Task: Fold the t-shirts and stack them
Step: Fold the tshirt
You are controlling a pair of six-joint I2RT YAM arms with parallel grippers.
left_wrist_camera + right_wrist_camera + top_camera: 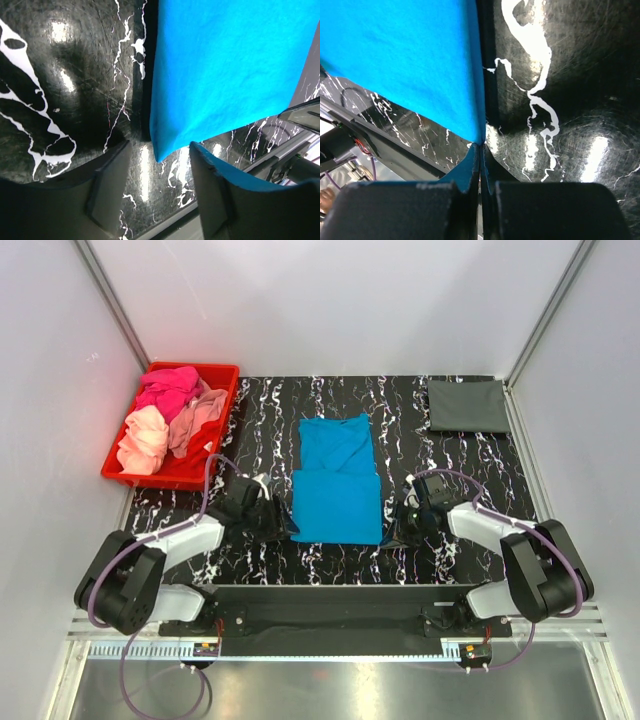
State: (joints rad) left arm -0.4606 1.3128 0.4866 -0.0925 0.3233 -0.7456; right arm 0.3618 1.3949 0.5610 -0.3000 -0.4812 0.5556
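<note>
The blue t-shirt [337, 485] lies flat mid-counter [450, 455], partly folded, its lower edge toward the arms. The left claw [159, 148] sits at the shirt's near-left corner with its fingers [107, 185] apart; the cloth's corner tip lies in the gap between them, ungripped. The right claw [481, 156] is pressed together on the shirt's near-right corner, blue cloth pinched between its tips. A dark grey t-shirt [467, 405] rests folded at the far right, well apart, and pink and peach t-shirts [165, 418] are heaped in the red bin [225, 420] at the far left.
</note>
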